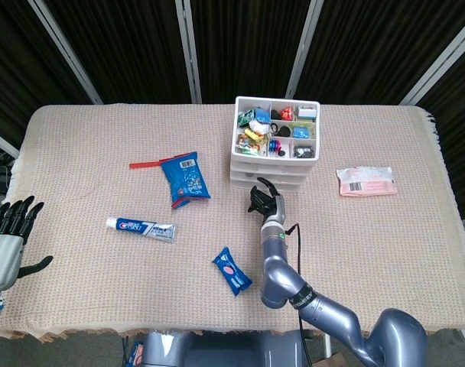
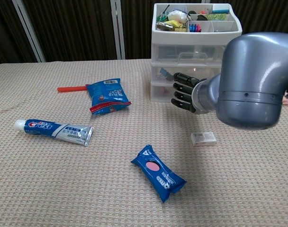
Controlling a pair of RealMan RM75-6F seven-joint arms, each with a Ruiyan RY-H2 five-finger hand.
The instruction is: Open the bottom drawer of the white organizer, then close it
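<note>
The white organizer (image 1: 277, 164) stands at the back middle of the table, its top tray full of small items, and all three drawers look closed. My right hand (image 1: 265, 199) hovers just in front of the bottom drawer (image 2: 160, 91), near its left end. Its dark fingers (image 2: 181, 92) are partly curled toward the drawer front and hold nothing. Whether they touch the drawer I cannot tell. My left hand (image 1: 7, 234) hangs at the far left table edge, fingers spread and empty.
A toothpaste tube (image 2: 53, 131), a blue snack bag (image 2: 106, 96) and a red stick (image 2: 73, 88) lie to the left. A blue packet (image 2: 158, 172) lies near the front. A small white box (image 2: 203, 137) sits under my right forearm. A pink packet (image 1: 366, 181) lies right of the organizer.
</note>
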